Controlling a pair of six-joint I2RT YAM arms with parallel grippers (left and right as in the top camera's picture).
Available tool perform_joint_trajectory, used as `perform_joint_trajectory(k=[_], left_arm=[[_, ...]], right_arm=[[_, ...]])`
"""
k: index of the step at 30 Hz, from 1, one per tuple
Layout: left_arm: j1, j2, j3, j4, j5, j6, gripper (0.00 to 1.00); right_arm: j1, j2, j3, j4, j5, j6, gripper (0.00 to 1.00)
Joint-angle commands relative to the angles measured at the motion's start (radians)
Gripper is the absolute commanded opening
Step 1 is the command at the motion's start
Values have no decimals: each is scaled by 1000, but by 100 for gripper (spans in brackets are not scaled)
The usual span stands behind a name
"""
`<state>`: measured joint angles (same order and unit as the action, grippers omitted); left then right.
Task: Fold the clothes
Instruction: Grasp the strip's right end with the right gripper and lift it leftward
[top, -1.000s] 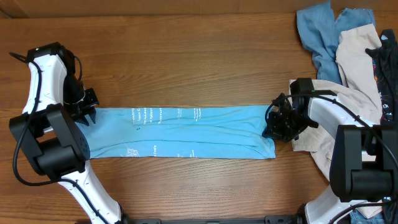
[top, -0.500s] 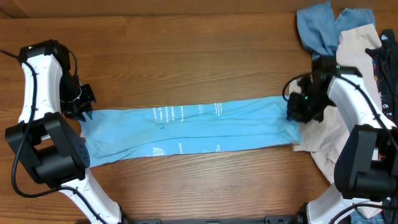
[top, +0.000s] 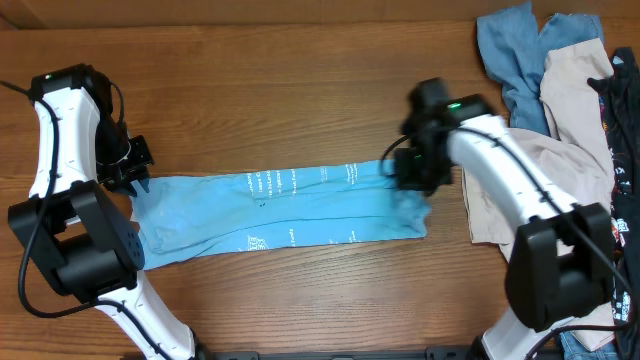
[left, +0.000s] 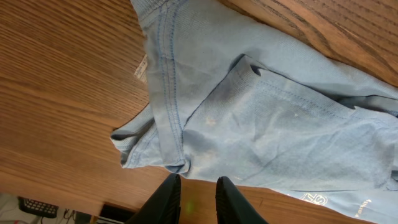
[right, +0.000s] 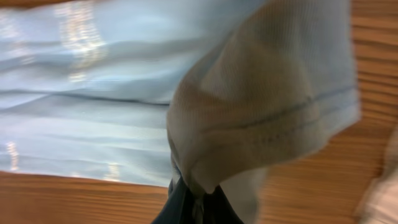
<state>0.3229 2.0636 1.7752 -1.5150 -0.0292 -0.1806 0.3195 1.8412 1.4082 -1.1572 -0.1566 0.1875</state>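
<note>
The sky-blue T-shirt (top: 285, 205) lies mid-table as a long soft band with white lettering and stitched hems. The right gripper (top: 415, 175) pinches its lifted end; the left gripper (top: 130, 172) hovers empty over the other end. Loose garments (top: 555, 70) are heaped on the wooden table (top: 300, 90).

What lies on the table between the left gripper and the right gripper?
In the overhead view, only the sky-blue T-shirt, folded into a long strip, spans from the left gripper to the right gripper.

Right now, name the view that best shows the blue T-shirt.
Overhead: the whole blue T-shirt lies spread out between both claws. The left wrist view shows only one hemmed end; the right wrist view shows a blurred hem bunched at its claw.
</note>
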Motion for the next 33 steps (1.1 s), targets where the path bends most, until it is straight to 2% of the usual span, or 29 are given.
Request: perform_joint_trajectory(k=[1,13,33], left_arm=[[3,-26,12,-5,13,16,23],[3,-26,12,-5,30,16,23],[3,-26,12,-3,30,16,22]], right_arm=[[96,-1,25,43,-1,85,4],[315,2,25,224,-1,135,4],[356,35,24,323,-47,131,4]])
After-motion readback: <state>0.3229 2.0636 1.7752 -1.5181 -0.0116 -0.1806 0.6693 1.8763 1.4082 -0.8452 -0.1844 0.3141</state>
